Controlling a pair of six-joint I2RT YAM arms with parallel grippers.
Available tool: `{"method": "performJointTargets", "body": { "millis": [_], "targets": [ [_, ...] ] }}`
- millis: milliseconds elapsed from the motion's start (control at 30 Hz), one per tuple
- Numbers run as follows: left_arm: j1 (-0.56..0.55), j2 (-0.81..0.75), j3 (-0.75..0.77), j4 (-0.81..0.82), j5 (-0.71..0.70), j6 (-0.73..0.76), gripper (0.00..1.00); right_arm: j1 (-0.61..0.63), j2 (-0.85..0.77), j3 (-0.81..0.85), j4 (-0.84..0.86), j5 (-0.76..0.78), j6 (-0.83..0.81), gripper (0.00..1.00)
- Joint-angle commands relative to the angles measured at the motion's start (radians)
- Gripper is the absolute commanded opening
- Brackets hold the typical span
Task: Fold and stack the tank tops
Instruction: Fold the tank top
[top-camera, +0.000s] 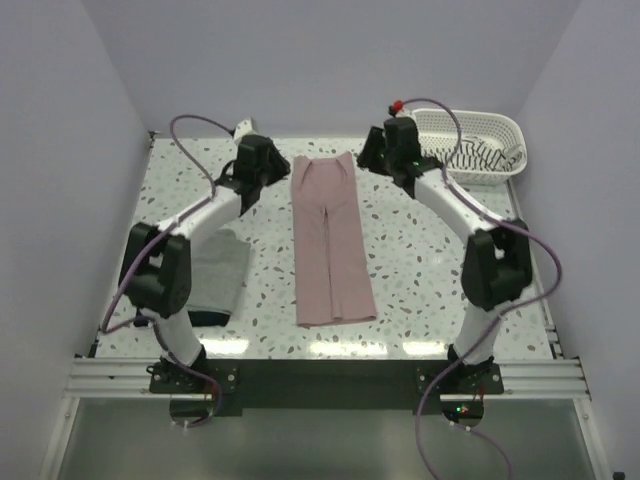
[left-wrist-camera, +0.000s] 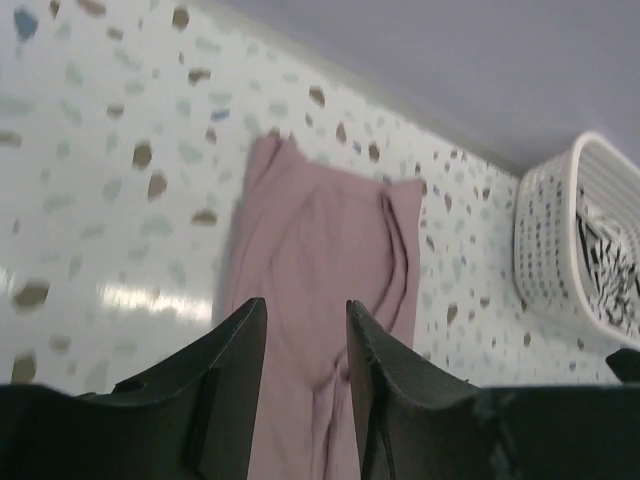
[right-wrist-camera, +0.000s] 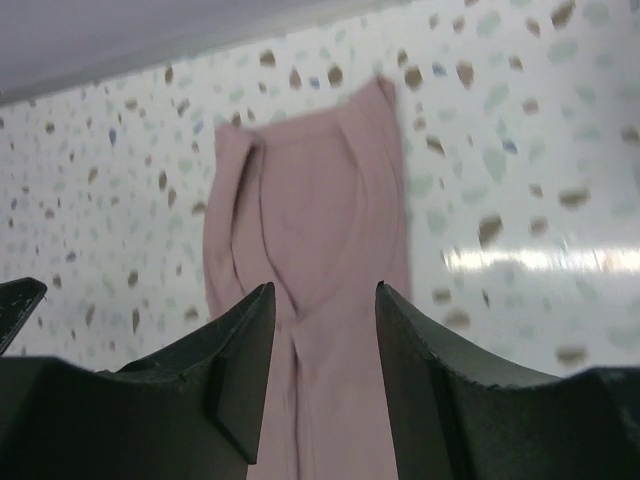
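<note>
Lying down the middle of the speckled table (top-camera: 420, 270), the dusty pink tank top (top-camera: 332, 240) is folded into a long narrow strip. We hold our left gripper (left-wrist-camera: 305, 345) and right gripper (right-wrist-camera: 325, 335) either side of its far end, each slightly parted, gripping nothing. The folded light grey tank top (top-camera: 222, 270) sits near left atop a dark tank top (top-camera: 208, 318); the striped tank top (top-camera: 480, 157) fills the white lattice basket (top-camera: 500, 125).

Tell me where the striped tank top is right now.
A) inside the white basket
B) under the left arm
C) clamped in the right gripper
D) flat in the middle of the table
A: the striped tank top lies inside the white basket, within its lattice walls.
</note>
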Motion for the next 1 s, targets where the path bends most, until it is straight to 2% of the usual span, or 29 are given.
{"method": "performJointTargets", "body": {
  "millis": [0, 33, 100, 133, 200, 333, 433, 667, 967],
  "targets": [
    [-0.112, -0.26, -0.32, -0.155, -0.105, -0.118, 0.43, 0.03, -0.308, -0.362, -0.066, -0.013, 0.057, 0.48],
    [-0.167, -0.37, -0.393, -0.185, -0.101, -0.155, 0.43, 0.057, -0.383, -0.444, -0.063, -0.013, 0.066, 0.48],
    [-0.238, -0.461, -0.555, -0.224, -0.105, -0.181, 0.44, 0.09, -0.564, -0.64, -0.097, 0.002, 0.077, 0.48],
    [-0.299, -0.534, -0.594, -0.292, -0.111, -0.189, 0.45, 0.129, -0.615, -0.693, -0.115, 0.016, 0.089, 0.48],
    [-0.381, -0.607, -0.719, -0.325, -0.098, -0.215, 0.46, 0.171, -0.765, -0.841, -0.172, 0.01, 0.114, 0.48],
    [-0.461, -0.813, -0.899, -0.379, -0.047, -0.281, 0.48, 0.196, -0.972, -1.045, -0.238, -0.022, 0.181, 0.48],
    [-0.482, -0.866, -0.959, -0.373, -0.001, -0.287, 0.5, 0.203, -1.061, -1.129, -0.293, -0.028, 0.192, 0.48],
    [-0.502, -0.816, -1.07, -0.246, 0.128, -0.315, 0.52, 0.242, -1.048, -1.275, -0.175, -0.143, 0.264, 0.49],
    [-0.516, -0.809, -1.111, -0.219, 0.149, -0.344, 0.51, 0.297, -0.999, -1.338, -0.088, -0.147, 0.336, 0.49]
  ]
}}
